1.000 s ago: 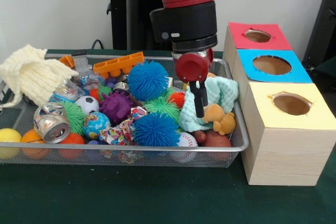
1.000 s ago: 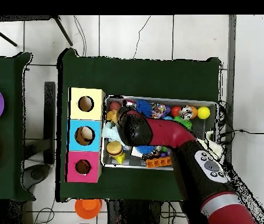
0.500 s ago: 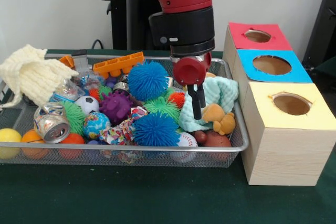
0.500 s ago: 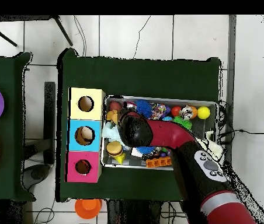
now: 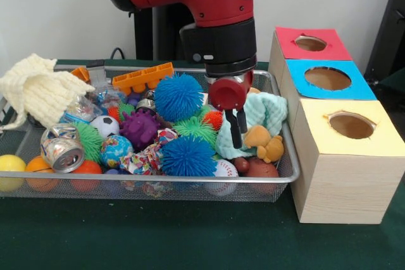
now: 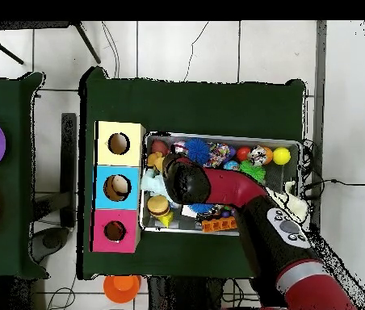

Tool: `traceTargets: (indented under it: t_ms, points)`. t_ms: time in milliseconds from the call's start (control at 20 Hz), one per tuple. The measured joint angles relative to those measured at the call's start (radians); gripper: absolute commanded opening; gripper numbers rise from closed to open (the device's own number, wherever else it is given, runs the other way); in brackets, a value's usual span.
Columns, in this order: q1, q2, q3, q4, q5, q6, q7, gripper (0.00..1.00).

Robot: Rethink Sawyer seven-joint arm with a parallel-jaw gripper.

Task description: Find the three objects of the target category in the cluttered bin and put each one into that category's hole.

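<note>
Lowered slightly since earlier | gripper tilted above mint cloth

One wire-mesh metal bin spans the lower left and centre of the front view. Right of it stands one row of three wooden boxes, each with one round hole: one red-topped box, one blue-topped box, one yellow-topped box. The bin contains two blue spiky rubber balls, upper and lower; one purple knobbly ball; one crushed silver drink can; one cream knitted cloth; one orange plastic block; one small brown plush bear; one pale green towel.
</note>
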Motion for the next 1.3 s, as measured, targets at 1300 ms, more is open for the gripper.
traceTargets:
  t_ms: [1300]
  points:
    - [-0.016, 0.071, 0.012, 0.005, 0.0, 0.0, 0.0, 1.0]
